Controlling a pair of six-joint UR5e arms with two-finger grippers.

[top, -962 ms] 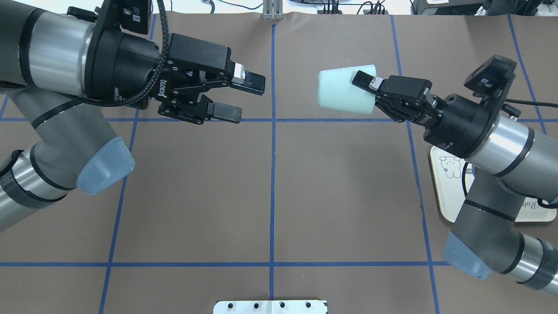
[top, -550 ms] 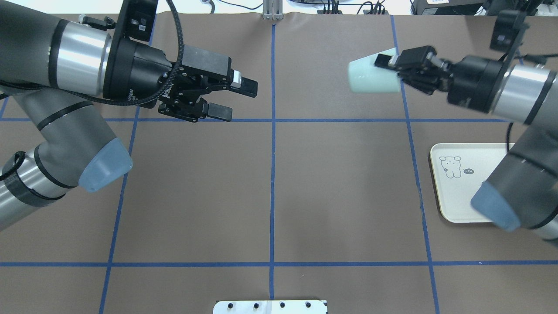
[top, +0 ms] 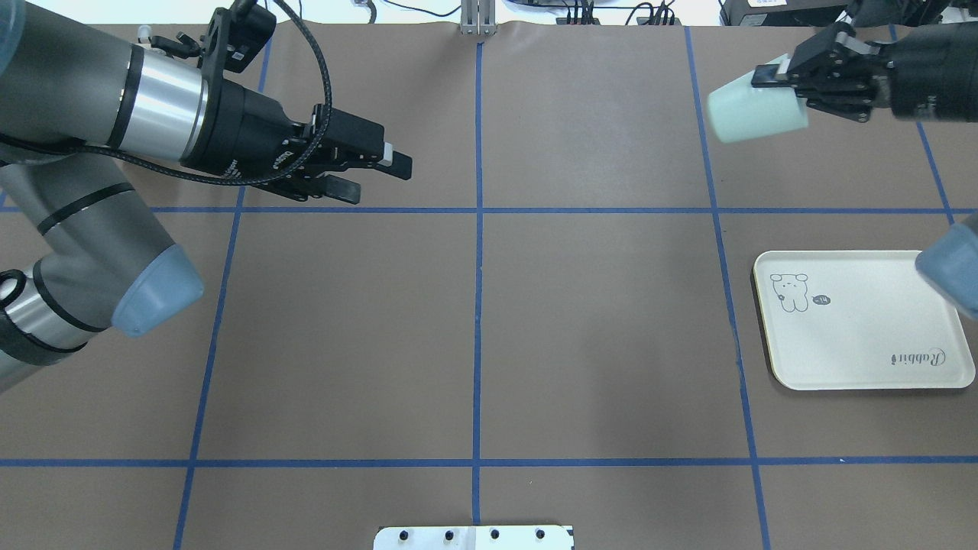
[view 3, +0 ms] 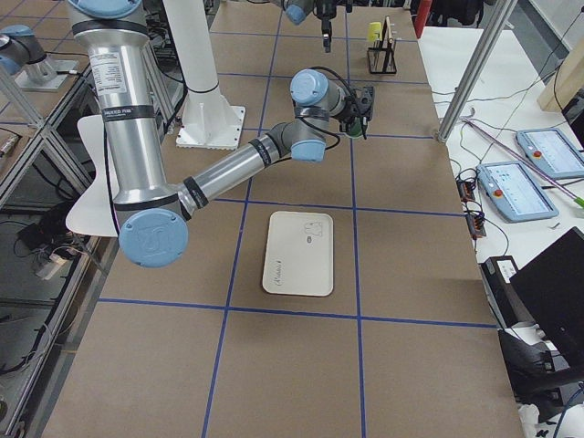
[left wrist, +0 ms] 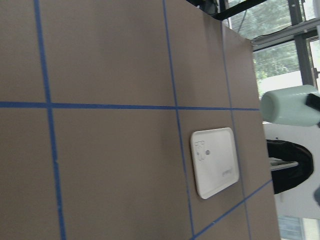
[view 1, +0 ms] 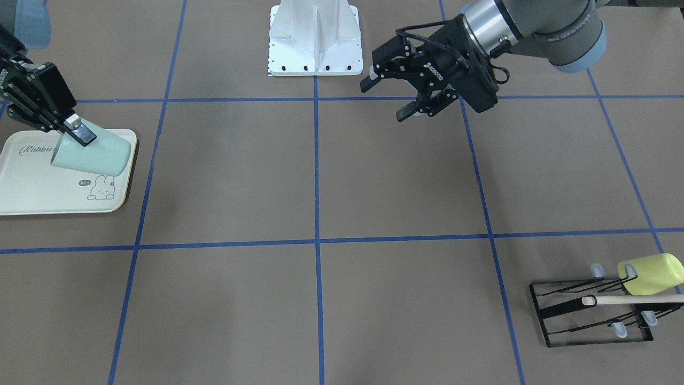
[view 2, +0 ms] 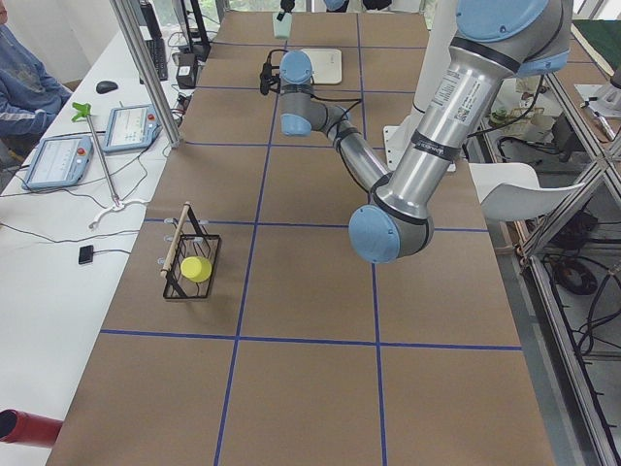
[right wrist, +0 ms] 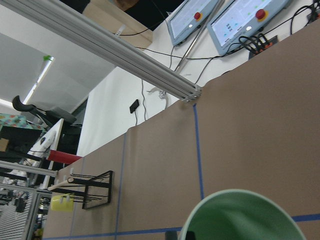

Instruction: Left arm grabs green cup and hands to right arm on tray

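Bench [top: 596, 321]: brown cover, blue tape lines [top: 478, 305] in a grid. White base plate [view 1: 314, 40] at robot side, centre. Black wire rack [view 1: 593, 313] at the operator-side corner on robot's L; yellow-green cup [view 1: 649, 274] lies on it, and a wooden stick [view 1: 630, 300] lies across it. All well apart from the tray [top: 863, 359].

Tray flat on the bench, robot's R side, bare apart from its print. In overhead view a blue joint cap [top: 951, 263] of the R arm [top: 932, 72] overlaps the tray's R edge, above it, not touching.

Green cup [top: 752, 114] is aloft, off the bench, past the tray's far edge in overhead view. R fingers [view 1: 81, 136] are clamped on its wall at the mouth; one finger seen on the outer wall, the other hidden. Cup lies on its side, long axis near level, running across the bench width. Closed base points to bench centre. Mouth faces the R wrist; R wrist cam looks straight into it.

L arm [top: 92, 137] is on its own side, well apart from cup. L fingers [top: 399, 165] are spread with a clear gap, holding nothing, tips toward centre line.
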